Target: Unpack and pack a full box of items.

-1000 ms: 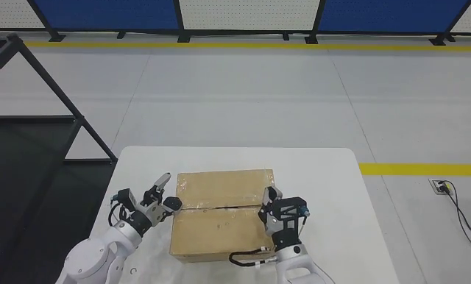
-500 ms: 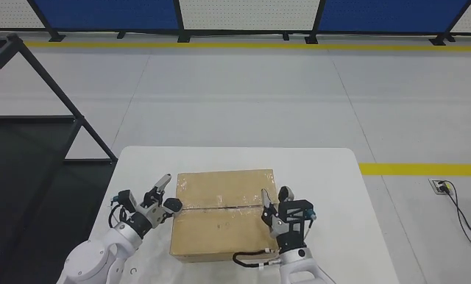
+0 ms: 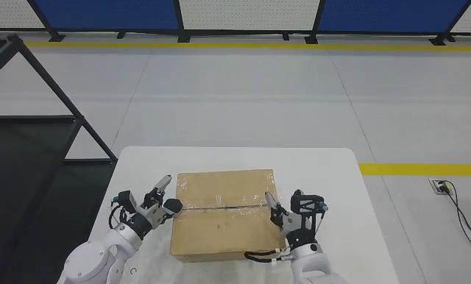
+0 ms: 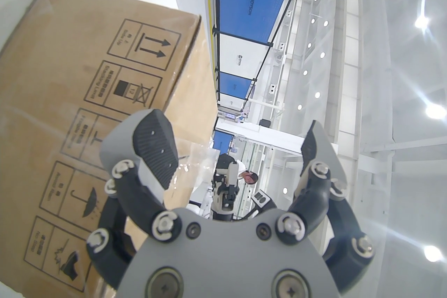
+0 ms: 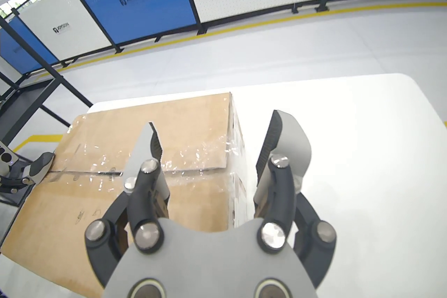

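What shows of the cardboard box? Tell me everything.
The cardboard box is brown, rectangular and closed; its two top flaps meet in a seam sealed with clear tape that folds over the ends. Black handling symbols are printed on one end. It sits flat on the white table, toward the robot's side. The open left gripper is beside one end, the open right gripper at the other; contact cannot be told.

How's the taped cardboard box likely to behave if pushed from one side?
Probably slides rather than tips: the cardboard box sits on a broad base on the smooth table. Likely stiff on top, since clear tape holds the flaps shut. Weight can't be judged; contents hidden.
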